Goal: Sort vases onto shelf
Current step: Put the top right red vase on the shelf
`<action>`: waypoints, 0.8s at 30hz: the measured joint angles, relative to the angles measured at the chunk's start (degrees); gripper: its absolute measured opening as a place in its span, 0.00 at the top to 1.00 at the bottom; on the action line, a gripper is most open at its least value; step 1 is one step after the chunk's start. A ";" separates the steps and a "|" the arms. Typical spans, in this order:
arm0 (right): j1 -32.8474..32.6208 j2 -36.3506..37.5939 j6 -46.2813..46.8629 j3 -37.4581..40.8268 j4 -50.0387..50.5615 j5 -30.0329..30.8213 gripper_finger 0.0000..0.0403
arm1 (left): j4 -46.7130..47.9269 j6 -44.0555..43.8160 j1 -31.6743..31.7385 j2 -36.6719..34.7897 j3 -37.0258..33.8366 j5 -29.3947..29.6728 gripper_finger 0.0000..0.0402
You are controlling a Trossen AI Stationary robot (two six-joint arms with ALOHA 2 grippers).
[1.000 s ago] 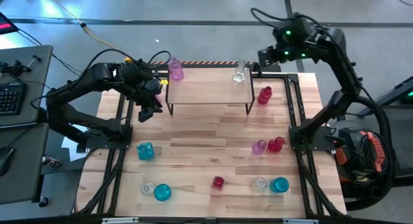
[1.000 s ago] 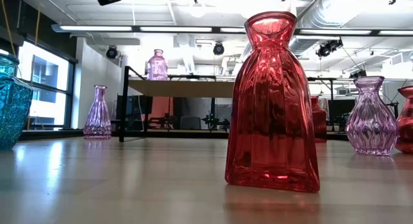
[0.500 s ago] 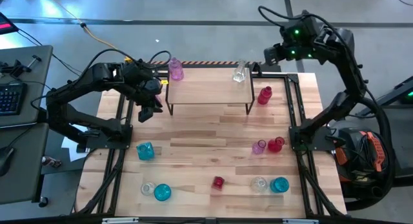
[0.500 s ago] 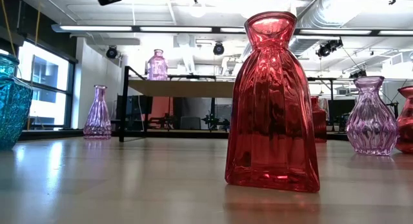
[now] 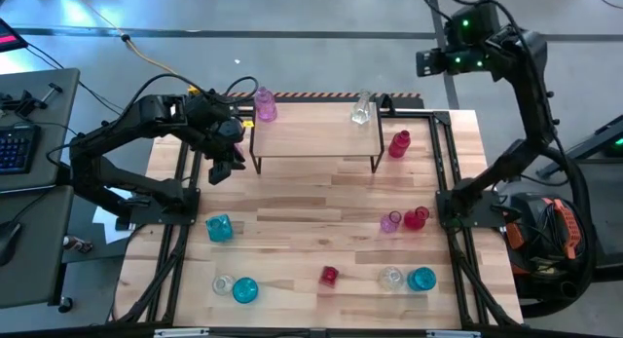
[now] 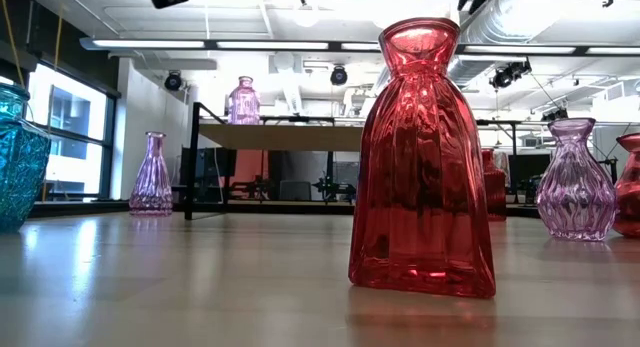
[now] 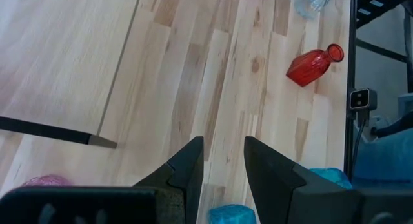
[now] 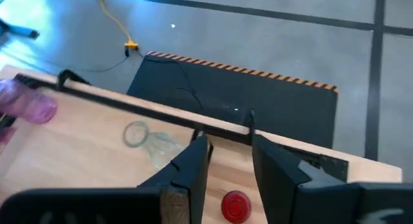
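With 2 vases on the shelf (image 5: 311, 133), we see the red vase (image 5: 399, 143) upright just right of it, nearer our empty, slightly parted right gripper (image 5: 425, 62) than the likewise parted left gripper (image 5: 222, 169).

Vase count, referenced to the shelf (image 5: 315, 133): 2 on it, 1 pink vase (image 5: 264, 104) and 1 clear vase (image 5: 362, 108). Off it: 3 red, 3 teal, 2 clear, 2 pink.
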State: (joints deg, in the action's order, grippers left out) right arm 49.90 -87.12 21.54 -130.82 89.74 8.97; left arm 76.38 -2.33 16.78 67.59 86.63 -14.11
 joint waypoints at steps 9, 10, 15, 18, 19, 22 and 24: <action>2.60 11.48 4.17 29.56 0.22 -1.02 0.74 | 0.02 0.00 0.00 0.00 0.00 -0.02 0.74; 2.63 12.85 5.01 32.73 0.12 -1.08 0.74 | 0.02 0.02 0.00 0.00 0.00 -0.02 0.74; 2.61 18.47 9.58 46.60 -3.77 -4.64 0.74 | -0.16 0.48 0.00 0.00 0.00 -0.02 0.74; 2.59 20.93 11.23 53.74 -9.83 -8.19 0.74 | -1.11 0.56 0.00 0.00 -0.02 -0.04 0.74; 2.57 21.52 11.77 55.87 -12.28 -9.17 0.74 | -1.37 0.58 0.00 0.00 -0.02 -0.04 0.74; 2.57 22.47 13.62 61.54 -17.43 -10.74 0.74 | -1.84 0.61 0.00 0.00 -0.02 -0.04 0.74; 2.57 22.44 14.53 64.96 -20.25 -11.07 0.74 | -2.12 0.61 0.00 0.00 -0.02 -0.04 0.74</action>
State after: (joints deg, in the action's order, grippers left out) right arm 52.47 -64.67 36.08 -65.86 69.49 -2.11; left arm 74.26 -1.72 16.78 67.59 86.61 -14.15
